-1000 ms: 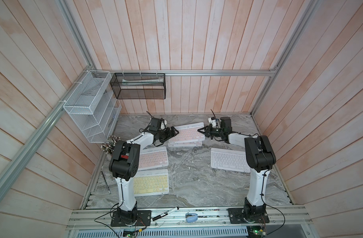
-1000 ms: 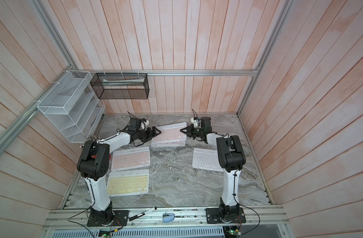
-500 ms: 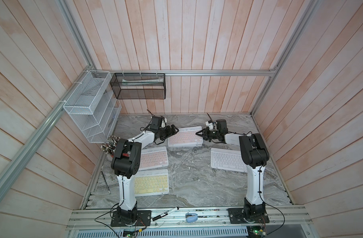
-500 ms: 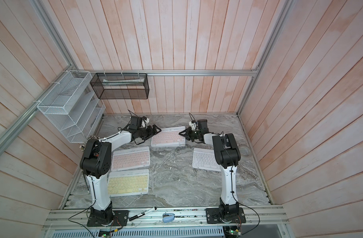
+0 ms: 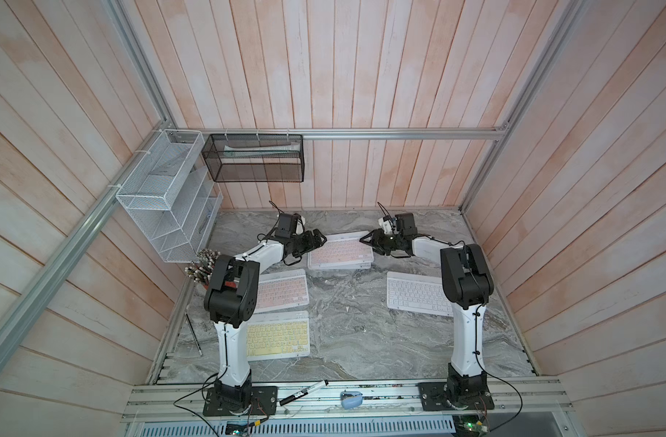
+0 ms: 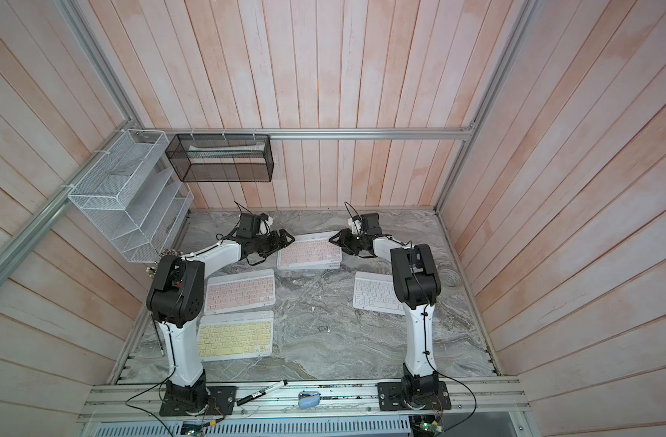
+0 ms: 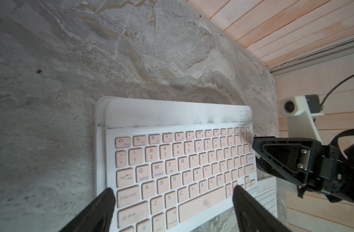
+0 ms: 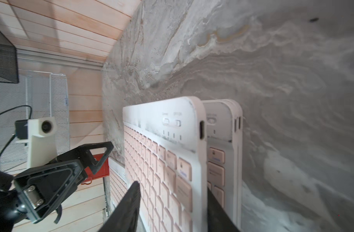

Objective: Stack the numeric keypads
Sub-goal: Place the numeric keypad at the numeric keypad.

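I count four keypad spots in both top views: top pink keypad (image 5: 340, 250) crowning the centre stack (image 5: 339, 266), lone pink keypad (image 5: 282, 291) and yellow keypad (image 5: 278, 336) lower left, white keypad (image 5: 418, 297) right. Left gripper (image 5: 320, 239) gapes wide; right gripper (image 5: 366, 240) has jaws parted astride the top one's end

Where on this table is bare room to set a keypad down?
Free: the middle, between the yellow keypad and the white keypad; also the front strip. Crowded: the back, where the left claw and right claw flank the pink stack.
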